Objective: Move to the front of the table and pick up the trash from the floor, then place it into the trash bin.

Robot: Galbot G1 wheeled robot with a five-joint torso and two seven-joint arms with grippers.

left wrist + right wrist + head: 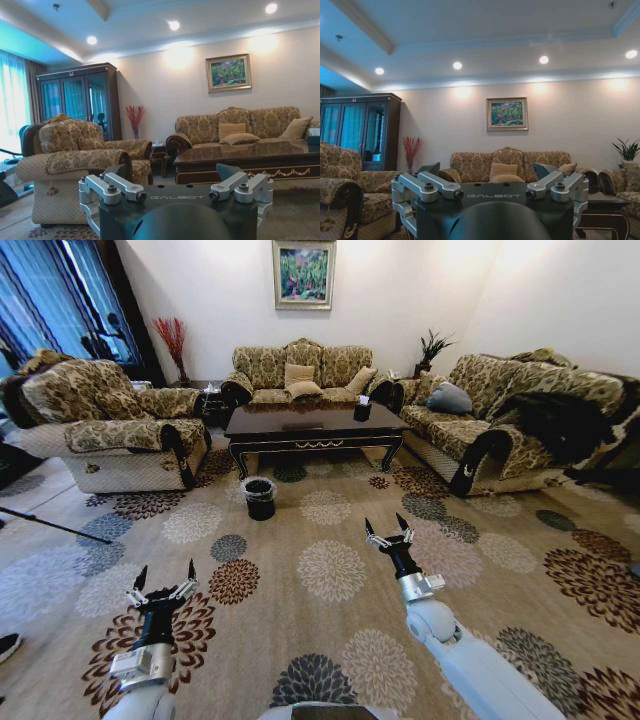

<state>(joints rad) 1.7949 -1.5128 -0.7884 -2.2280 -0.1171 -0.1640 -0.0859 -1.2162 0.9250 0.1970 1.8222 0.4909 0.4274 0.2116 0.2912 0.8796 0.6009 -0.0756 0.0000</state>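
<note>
Both arms reach forward over the flowered carpet (330, 570), well short of the table (315, 426). The left claw (163, 578) sits low at the near left, its arm rising almost straight up from the bottom edge of the head view, the two dark fingertips spread apart and holding nothing. The right claw (388, 530) is stretched farther ahead and a little higher, its white forearm angled in from the lower right; its fingers are also apart and empty.

The table stands across the room in front of the far sofa (300, 370), with an armchair (105, 425) to its left and another sofa (500, 420) to its right. The bin (260, 497) stands on the carpet just before the table's left front leg, apart from both claws. No trash can be made out on the floor.

In the left wrist view the left claw (176, 187) points level toward the table (250, 155); in the right wrist view the right claw (490, 187) points level toward the far sofa (510, 170).
</note>
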